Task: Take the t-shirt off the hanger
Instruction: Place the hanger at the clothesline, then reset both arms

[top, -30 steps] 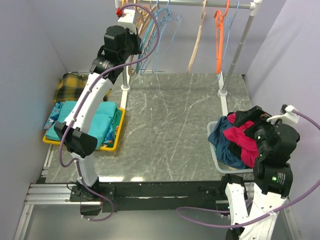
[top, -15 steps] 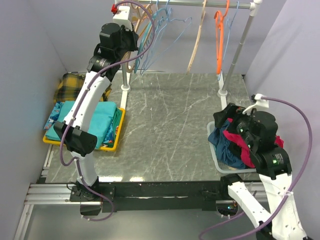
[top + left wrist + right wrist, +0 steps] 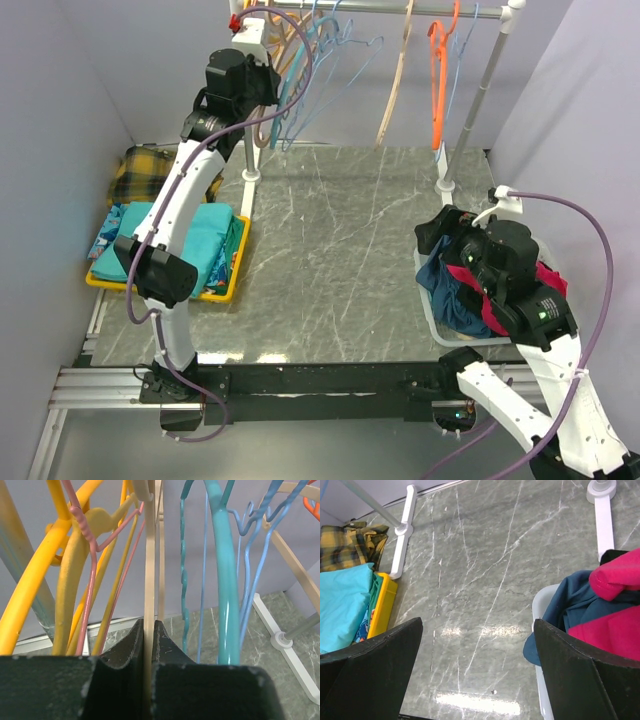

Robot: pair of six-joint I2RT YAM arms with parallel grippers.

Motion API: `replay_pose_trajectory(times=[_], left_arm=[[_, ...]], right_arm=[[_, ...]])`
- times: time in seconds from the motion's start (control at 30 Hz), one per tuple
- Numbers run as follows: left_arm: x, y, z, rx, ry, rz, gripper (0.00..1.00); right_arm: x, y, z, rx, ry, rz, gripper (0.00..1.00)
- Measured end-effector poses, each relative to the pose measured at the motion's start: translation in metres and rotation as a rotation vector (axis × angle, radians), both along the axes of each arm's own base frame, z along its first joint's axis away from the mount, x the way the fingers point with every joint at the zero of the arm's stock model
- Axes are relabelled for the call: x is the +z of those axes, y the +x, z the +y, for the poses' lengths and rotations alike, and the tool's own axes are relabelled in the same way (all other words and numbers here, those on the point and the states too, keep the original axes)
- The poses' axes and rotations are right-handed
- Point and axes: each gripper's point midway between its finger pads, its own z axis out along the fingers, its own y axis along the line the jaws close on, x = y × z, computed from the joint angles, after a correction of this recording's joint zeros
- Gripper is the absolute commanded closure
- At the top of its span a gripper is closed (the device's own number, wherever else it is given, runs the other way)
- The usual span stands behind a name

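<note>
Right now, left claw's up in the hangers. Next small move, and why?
Probably open the left claw and back off. It is shut on a bare beige hanger among other hangers, no shirt on it, and clothes already lie in the bin. Whether its hook sits on the rail isn't visible.

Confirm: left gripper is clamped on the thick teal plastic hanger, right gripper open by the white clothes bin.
Not teal: the left wrist view shows the left gripper clamped on the thin beige hanger bar. The right gripper is open by the white clothes bin.
</note>
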Motion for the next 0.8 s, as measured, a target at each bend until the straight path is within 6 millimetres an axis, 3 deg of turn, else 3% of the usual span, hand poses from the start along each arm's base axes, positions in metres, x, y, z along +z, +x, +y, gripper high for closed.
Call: replay_pose_trajectory(times=[0.03,0.13,0.17,0.23,0.27,0.37,0.6,0.8], left_arm=[[0.0,0.0,0.0,-0.002,0.0,0.001,0.98],[0.0,0.001,0.001,-0.005,-0.001,0.001,0.75],[0.0,0.001,0.001,-0.006,-0.001,0.0,0.59],[-0.003,0.001,0.002,-0.006,0.001,0.005,0.45],[-0.006,0.002,0.001,-0.007,0.0,0.013,0.33],[-0.013,0.003,0.003,-0.006,0.009,0.027,0.19],[0.004,-0.015,0.011,-0.009,0.017,0.007,0.01],[0.051,-0.073,0.025,-0.047,-0.017,-0.059,0.01]], right_arm=[[-0.001,0.0,0.0,-0.003,-0.001,0.002,0.0],[0.0,0.0,0.001,-0.001,-0.001,-0.001,0.0],[0.0,0.0,0.001,-0.002,-0.002,-0.002,0.0],[0.0,0.0,0.002,-0.002,0.0,-0.002,0.0],[0.0,0.0,0.002,-0.003,0.001,-0.001,0.0],[-0.004,0.001,0.003,-0.004,0.005,0.006,0.0],[-0.005,0.0,0.005,-0.009,0.012,0.013,0.0],[-0.006,-0.001,0.008,-0.003,0.024,0.016,0.0]])
